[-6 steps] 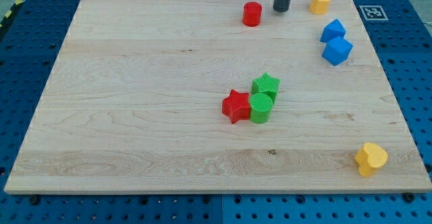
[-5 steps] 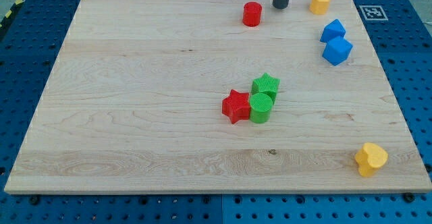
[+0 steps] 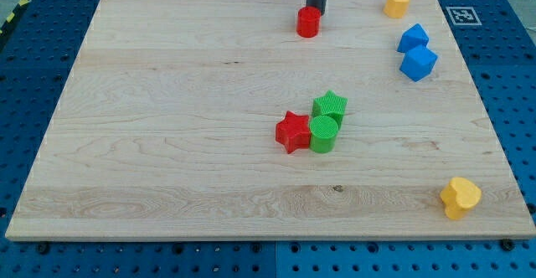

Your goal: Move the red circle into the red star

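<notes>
Camera view shows you the dark rod coming down from the top edge, its tip (image 3: 316, 10) touching the upper right side of the red circle (image 3: 308, 23), which sits near the top centre of the wooden surface (image 3: 167, 119). This end effector has no jaws to stand apart or together; it is a plain rod, pressed against the block's far side. The red star (image 3: 292, 131) lies well apart, near the middle of the frame, touching a green circle (image 3: 323, 133) on its right, with a green star (image 3: 331, 105) just above that. You appear to be at the start of the push: contact looks made, but the long travel is not yet done. The next move calls for a push toward the frame's bottom and slightly left, kept centred behind the block so it does not slip off sideways. The red circle is a short upright cylinder, round face up, so it has no heading or long axis to mind.
</notes>
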You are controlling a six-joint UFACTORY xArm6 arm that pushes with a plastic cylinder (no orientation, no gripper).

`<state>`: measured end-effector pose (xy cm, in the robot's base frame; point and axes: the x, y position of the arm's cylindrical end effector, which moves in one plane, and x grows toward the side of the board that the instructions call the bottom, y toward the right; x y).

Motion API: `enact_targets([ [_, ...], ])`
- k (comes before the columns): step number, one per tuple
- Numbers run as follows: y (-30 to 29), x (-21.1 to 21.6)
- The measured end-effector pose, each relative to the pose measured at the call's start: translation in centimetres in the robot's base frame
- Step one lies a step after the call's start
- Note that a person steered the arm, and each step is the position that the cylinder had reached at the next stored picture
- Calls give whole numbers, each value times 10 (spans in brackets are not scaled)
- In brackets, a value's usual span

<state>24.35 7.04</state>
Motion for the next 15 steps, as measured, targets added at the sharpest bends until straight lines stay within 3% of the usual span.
enact_targets([
  [2,-2,8],
  [6,-19,74],
  [9,-49,78],
  [12,-47,95],
  [13,-32,120],
  [15,0,118],
])
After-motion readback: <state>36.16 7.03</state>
